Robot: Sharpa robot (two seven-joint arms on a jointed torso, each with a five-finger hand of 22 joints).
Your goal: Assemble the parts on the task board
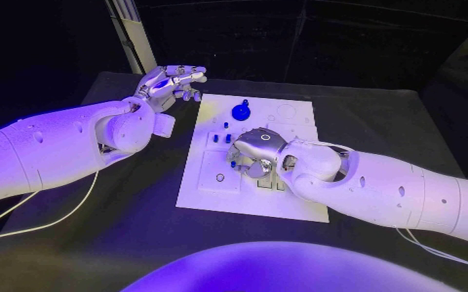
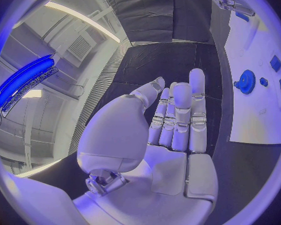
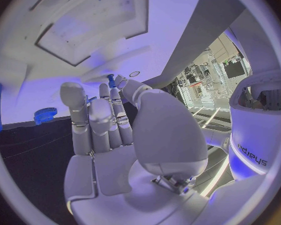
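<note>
1. At the far left of the head view the left arm reaches in over the black surface [image 1: 117, 224]. A thin pale cable [image 1: 59, 214] trails across the surface below that arm.
2. The left robot hand [image 1: 174, 84] hangs beside the far left corner of the task board [image 1: 220, 201], off its edge and touching nothing. Its fingers [image 2: 181, 110] lie partly curled and side by side, and it holds nothing.
3. A pale upright post [image 1: 127, 18] stands behind the surface, beyond the left robot hand.
4. The task board, a single white plate, lies in the middle of the surface, its long side running away from the robot.
5. One round blue gear part [image 1: 241, 111] sits on the far half of the board. Small blue pieces [image 1: 225, 126] lie just nearer the robot from it; two show plainly as small blocks in the left wrist view, and how many more there are I cannot tell.
6. The right robot hand [image 1: 255, 155] is over the middle of the board, hiding the recesses beneath it. In the right wrist view its fingertips hold nothing, and one small blue peg [image 3: 110, 80] sits beyond them on the white board.
7. The right arm crosses the board's right edge.
</note>
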